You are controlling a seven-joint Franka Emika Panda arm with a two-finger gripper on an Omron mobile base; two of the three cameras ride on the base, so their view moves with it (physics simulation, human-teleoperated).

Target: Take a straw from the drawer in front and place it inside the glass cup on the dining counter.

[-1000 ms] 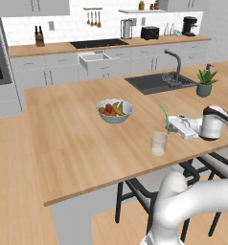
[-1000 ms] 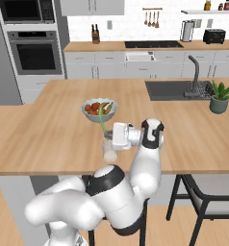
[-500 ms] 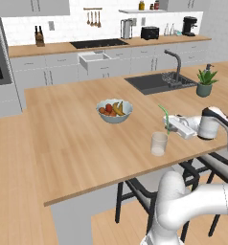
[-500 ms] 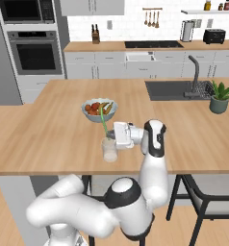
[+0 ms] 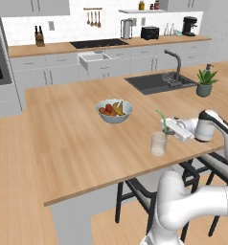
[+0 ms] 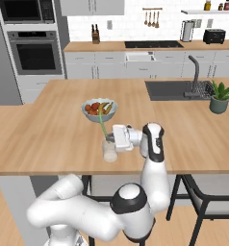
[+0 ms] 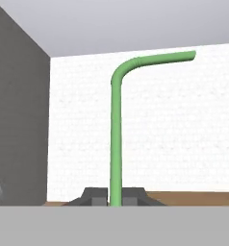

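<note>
My gripper (image 6: 112, 138) is shut on the green straw (image 6: 102, 126), holding it near its lower end. The straw stands almost upright, leaning a little, with its bent top above. Its lower end is right at the mouth of the clear glass cup (image 6: 109, 152), which stands near the front edge of the dining counter (image 6: 49, 139). From the left, the gripper (image 5: 167, 127) reaches in from the right, just above the glass cup (image 5: 158, 144), with the straw (image 5: 161, 116) rising from it. In the hand view the straw (image 7: 116, 139) rises between the fingertips (image 7: 94, 195). The drawer is in view in the back cabinets.
A pale fruit bowl (image 5: 114, 111) sits on the counter behind and left of the cup. A sink with a faucet (image 5: 157, 82) and a potted plant (image 5: 205, 82) lie to the right. Dark stools (image 5: 135, 191) stand under the counter's front edge.
The hand with the straw has sunk slightly towards the cup. The arm's lower links have swung. The cup and bowl have not moved.
</note>
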